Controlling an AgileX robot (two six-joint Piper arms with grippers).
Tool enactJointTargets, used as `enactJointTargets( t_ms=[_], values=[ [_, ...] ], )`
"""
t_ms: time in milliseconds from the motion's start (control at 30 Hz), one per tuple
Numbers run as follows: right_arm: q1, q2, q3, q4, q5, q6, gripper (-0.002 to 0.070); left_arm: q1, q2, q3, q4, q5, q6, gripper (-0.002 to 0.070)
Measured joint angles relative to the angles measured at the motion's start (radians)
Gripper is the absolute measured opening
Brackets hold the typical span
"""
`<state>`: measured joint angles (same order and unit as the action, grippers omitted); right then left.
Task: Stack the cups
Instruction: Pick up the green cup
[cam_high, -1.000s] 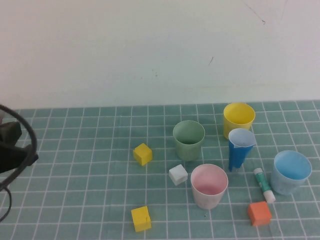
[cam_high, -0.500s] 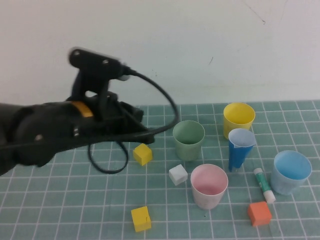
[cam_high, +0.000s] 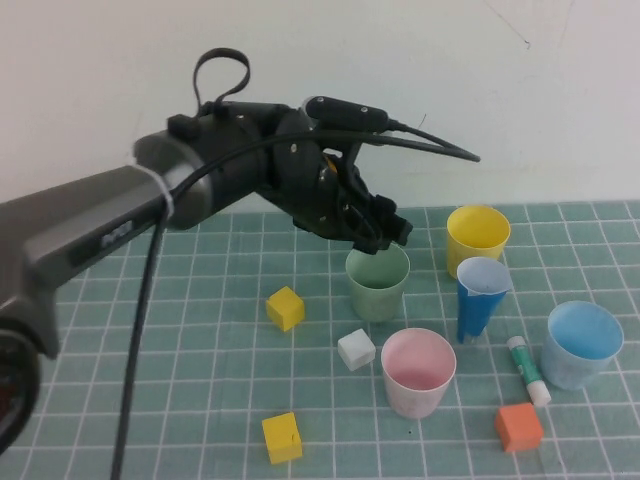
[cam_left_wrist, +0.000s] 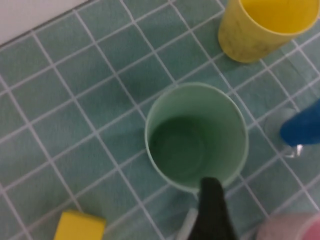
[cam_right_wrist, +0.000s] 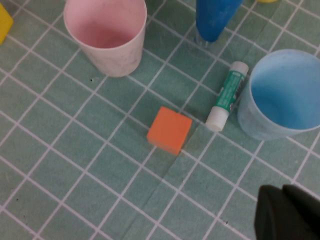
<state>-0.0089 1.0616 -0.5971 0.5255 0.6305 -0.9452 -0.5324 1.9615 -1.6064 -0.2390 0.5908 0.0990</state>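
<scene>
While green gridded mat (cam_high: 150, 330) meets pale wall (cam_high: 400, 80), left tool (cam_high: 385, 232), grip unclear, hovers above.

The left pincer (cam_high: 385, 232) hangs just above the green cup's (cam_high: 378, 281) far rim. Yellow cup (cam_high: 477, 239) and blue cone (cam_high: 479, 298) crowd its right; the white cube (cam_high: 356, 349) and pink cup (cam_high: 417, 371) sit nearer. The desk (cam_high: 150, 340) leftward lies open. The right pincer (cam_right_wrist: 287, 212) is above bare grid near the light-blue cup (cam_right_wrist: 282, 100).

Raised robot-side camera angled down toward the far wall, left wrist camera close above green cup (cam_left_wrist: 196, 137), shared with high view (cam_high: 378, 281), right wrist camera close above near right corner
</scene>
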Motion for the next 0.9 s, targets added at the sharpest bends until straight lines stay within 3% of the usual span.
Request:
enactJointTargets(
  t_ms=[67,167,567,667,800,900],
  values=[
    [0.0,0.0,0.006,0.007,0.0,-0.009,-0.0002,0.002,0.074,-0.103,0.03,0.036,0.0,0.0496],
    [0.0,0.0,0.01,0.016,-0.002,-0.015,-0.0002,0.006,0.173,-0.216,0.101,0.075,0.0,0.055],
    [0.0,0.0,0.011,0.025,-0.016,-0.03,-0.0002,0.008,0.395,-0.396,0.19,0.12,-0.006,0.0551],
    [0.0,0.0,0.011,0.025,-0.02,-0.037,-0.0002,0.008,0.408,-0.396,0.199,0.13,-0.006,0.0447],
    [0.0,0.0,0.012,0.025,-0.022,-0.041,-0.0002,0.008,0.41,-0.397,0.218,0.15,-0.006,0.0141],
    [0.0,0.0,0.012,0.025,-0.023,-0.042,-0.0002,0.008,0.41,-0.398,0.239,0.16,-0.006,0.0043]
  ],
)
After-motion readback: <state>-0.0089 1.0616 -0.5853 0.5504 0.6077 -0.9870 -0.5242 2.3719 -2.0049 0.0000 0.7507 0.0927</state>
